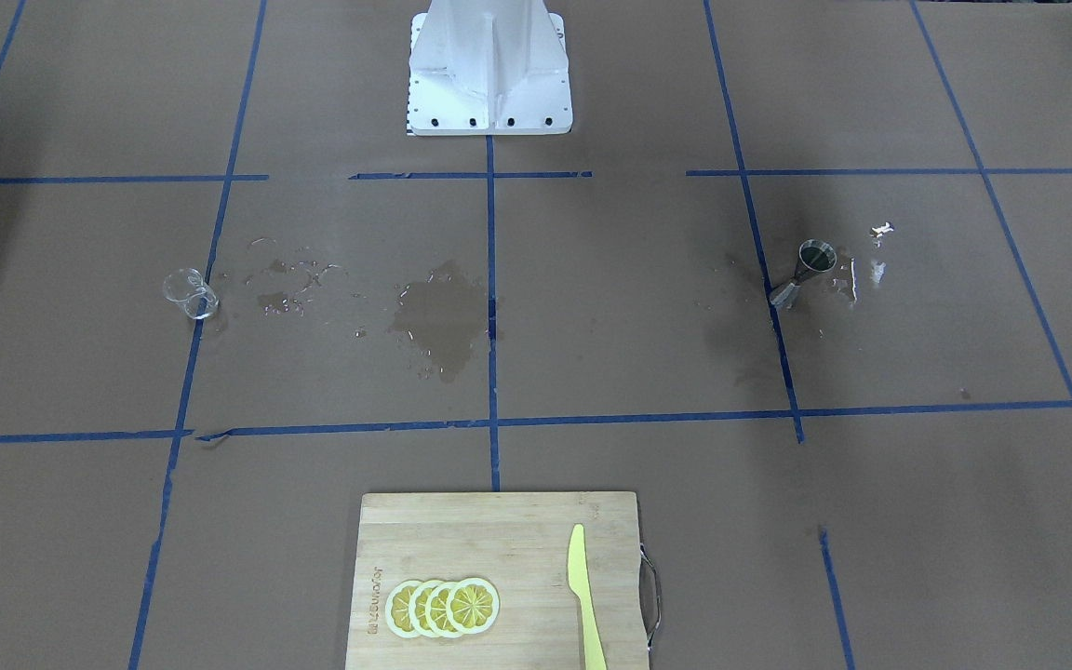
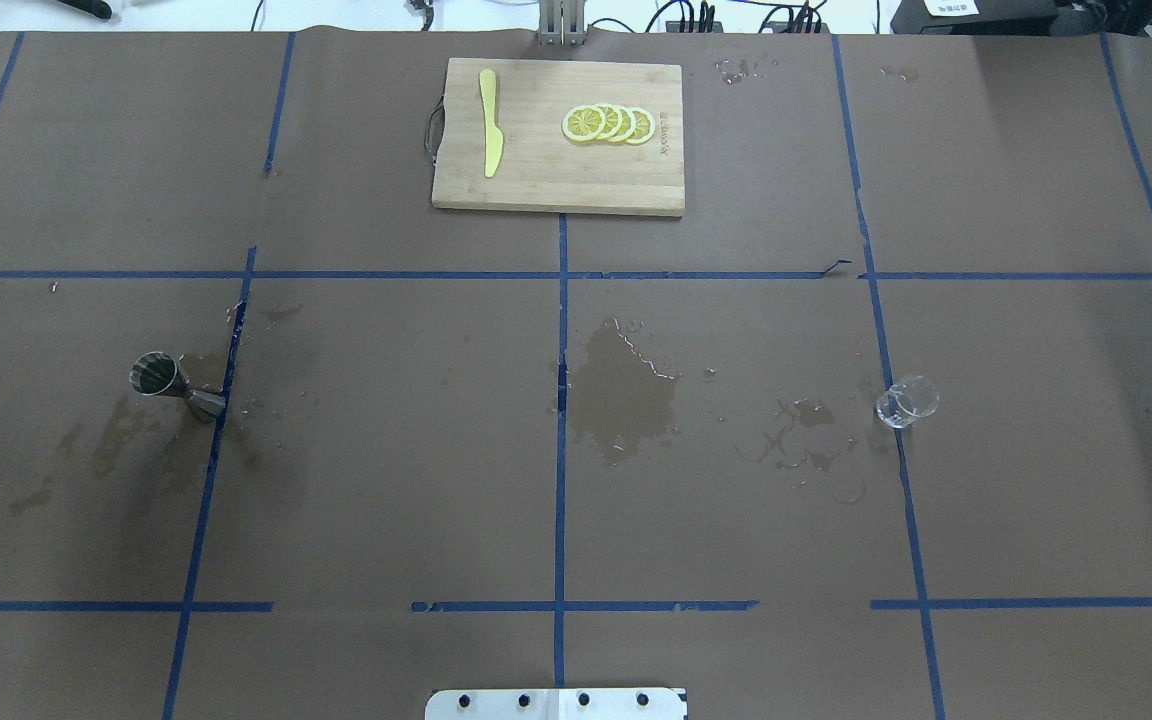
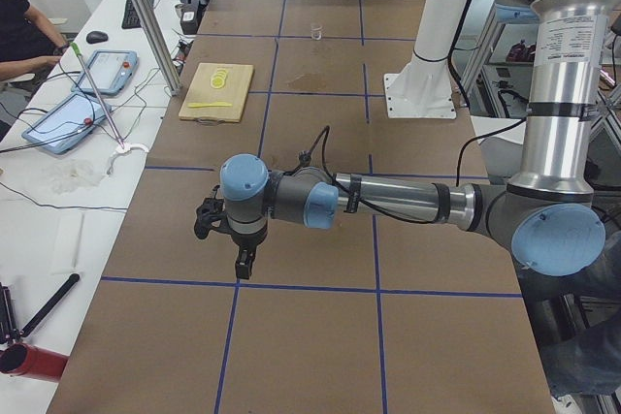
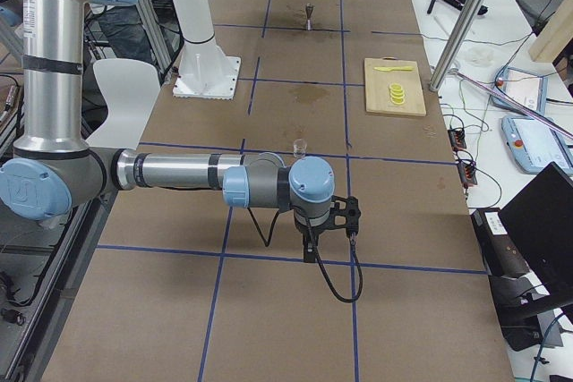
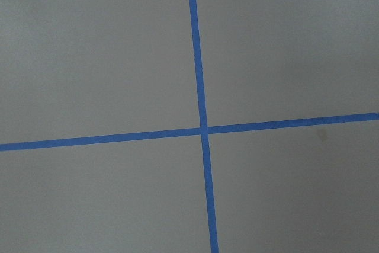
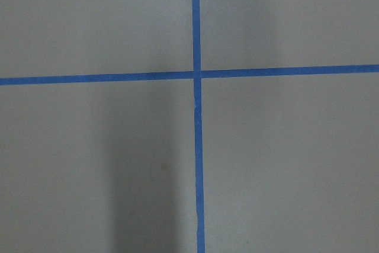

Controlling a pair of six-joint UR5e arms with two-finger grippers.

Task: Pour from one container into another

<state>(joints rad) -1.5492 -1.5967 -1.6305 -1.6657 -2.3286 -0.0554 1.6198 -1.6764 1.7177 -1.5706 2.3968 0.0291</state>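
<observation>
The clear glass cup (image 2: 907,402) stands alone on the brown paper at the right (image 1: 190,294), also small in the side views (image 3: 315,31) (image 4: 299,145). The steel jigger (image 2: 174,385) stands upright at the left (image 1: 806,272) (image 4: 309,17). My left gripper (image 3: 243,265) hangs well above the table near its left end, far from the cup, and shows only in the exterior left view. My right gripper (image 4: 309,251) hangs well above the table near the right end, short of the glass. I cannot tell whether either is open or shut. Both wrist views show only paper and blue tape.
A wooden cutting board (image 2: 536,180) at the far edge carries lemon slices (image 2: 608,123) and a yellow knife (image 2: 489,135). Wet patches (image 2: 626,395) darken the paper mid-table and near the jigger. The white base (image 1: 489,70) stands at the robot's side. A person sits at the side desk.
</observation>
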